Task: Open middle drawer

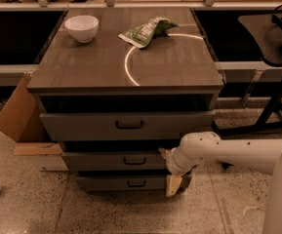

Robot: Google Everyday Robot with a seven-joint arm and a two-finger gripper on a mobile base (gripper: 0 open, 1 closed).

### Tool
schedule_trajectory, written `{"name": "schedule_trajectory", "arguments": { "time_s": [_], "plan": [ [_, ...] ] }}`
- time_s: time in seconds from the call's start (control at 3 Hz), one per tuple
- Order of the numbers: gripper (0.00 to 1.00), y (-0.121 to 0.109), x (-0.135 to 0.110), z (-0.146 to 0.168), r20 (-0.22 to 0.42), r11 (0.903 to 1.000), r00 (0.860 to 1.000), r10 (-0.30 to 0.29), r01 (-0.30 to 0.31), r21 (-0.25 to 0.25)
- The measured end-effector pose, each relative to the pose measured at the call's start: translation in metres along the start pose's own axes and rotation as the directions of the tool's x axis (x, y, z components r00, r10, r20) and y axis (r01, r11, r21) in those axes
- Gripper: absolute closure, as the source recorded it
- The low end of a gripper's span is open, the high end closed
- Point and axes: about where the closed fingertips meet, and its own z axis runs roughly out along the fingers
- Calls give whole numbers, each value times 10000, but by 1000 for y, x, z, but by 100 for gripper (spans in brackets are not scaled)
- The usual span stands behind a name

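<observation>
The middle drawer (106, 161) is the second of three grey fronts in the cabinet, with a small dark centre handle (134, 160). It looks closed, or nearly so. My gripper (169, 169) is on a white arm reaching in from the right, and it sits at the right end of the middle drawer's front, well right of the handle. Its fingers are spread: one cream fingertip (165, 153) is at the drawer's top edge and the other (173, 185) hangs down over the lowest drawer. It holds nothing.
The taller top drawer (82, 126) is above and the slim lowest drawer (106, 183) is below. A white bowl (81, 28) and a green bag (147, 31) lie on the cabinet top (126, 65). A cardboard box (18, 116) stands at the left and a black stand (272, 106) at the right.
</observation>
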Motion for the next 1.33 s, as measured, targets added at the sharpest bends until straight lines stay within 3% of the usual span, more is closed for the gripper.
{"name": "schedule_trajectory", "arguments": {
  "time_s": [1.0, 1.33],
  "plan": [
    [0, -31, 11, 40, -236, 9965, 9974, 676, -664, 499],
    [19, -24, 12, 42, -252, 9962, 9971, 717, -704, 507]
  ]
}}
